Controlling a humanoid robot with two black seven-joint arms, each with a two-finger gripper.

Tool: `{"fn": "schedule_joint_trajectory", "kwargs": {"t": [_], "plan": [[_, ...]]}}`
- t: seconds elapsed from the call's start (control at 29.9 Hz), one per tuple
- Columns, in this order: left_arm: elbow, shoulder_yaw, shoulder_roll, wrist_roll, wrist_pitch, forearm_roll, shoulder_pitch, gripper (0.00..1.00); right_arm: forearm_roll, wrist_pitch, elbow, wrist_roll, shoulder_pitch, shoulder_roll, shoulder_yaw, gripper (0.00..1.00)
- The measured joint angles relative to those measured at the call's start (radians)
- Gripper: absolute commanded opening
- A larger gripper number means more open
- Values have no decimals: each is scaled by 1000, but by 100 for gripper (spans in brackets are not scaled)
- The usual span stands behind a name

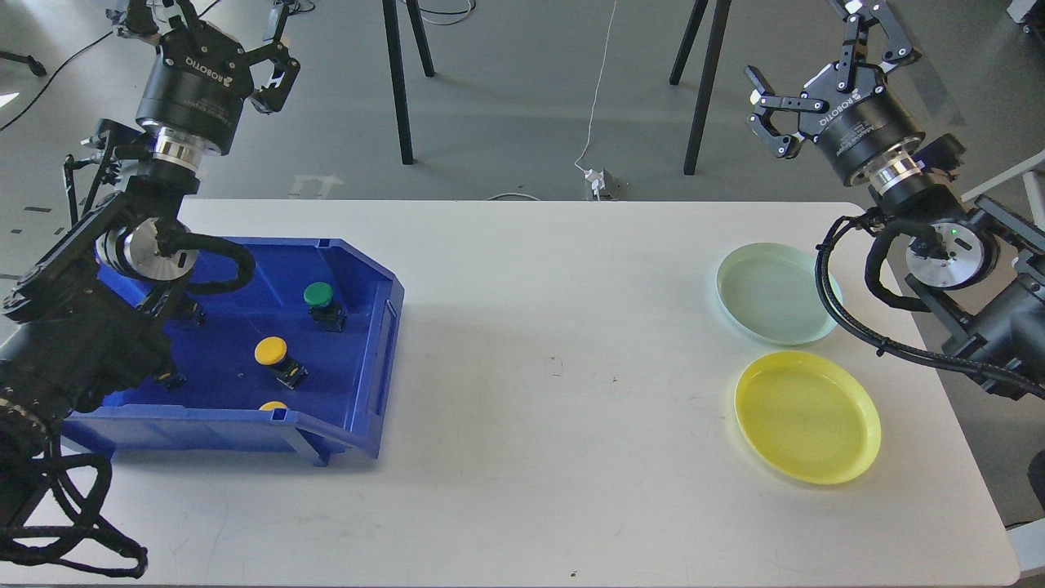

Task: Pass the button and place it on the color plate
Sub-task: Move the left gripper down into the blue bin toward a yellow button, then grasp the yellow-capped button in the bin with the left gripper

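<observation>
A blue bin [374,359] at the left of the white table holds push buttons: a green-capped one [318,296], a yellow-capped one [271,352], and another yellow cap [273,405] peeking over the front wall. My left arm hides more of the bin. A pale green plate [775,292] and a yellow plate [807,416] lie at the right, both empty. My left gripper [222,24] is open and empty, raised above the bin's far left corner. My right gripper [816,57] is open and empty, raised beyond the plates.
The white table [555,457] spans the view between bin and plates. Black stand legs [400,82] and a white cable [600,90] are on the floor behind the table. My right arm's cable [849,310] hangs over the green plate's right edge.
</observation>
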Motion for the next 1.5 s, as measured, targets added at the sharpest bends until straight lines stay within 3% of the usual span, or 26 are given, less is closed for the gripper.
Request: {"fn": "schedule_joint_trajectory", "kwargs": {"t": [0.33, 0.53, 0.7, 0.94, 1.14, 1.5], "plan": [[-398, 38, 252, 0, -1, 510, 66, 100, -1, 0, -5, 1, -23, 2, 0, 100], [-516, 119, 456, 0, 0, 858, 55, 99, -1, 0, -5, 1, -36, -5, 0, 100], [-527, 176, 546, 0, 0, 1164, 50, 99, 0, 0, -6, 1, -47, -6, 0, 100], [-497, 376, 560, 0, 0, 1517, 21, 99, 0, 0, -6, 1, -54, -10, 0, 100], [-419, 454, 552, 0, 0, 1620, 19, 99, 0, 0, -6, 1, -70, -12, 0, 100], [-296, 467, 460, 0, 0, 1668, 29, 99, 0, 0, -5, 1, -92, -19, 4, 100]]}}
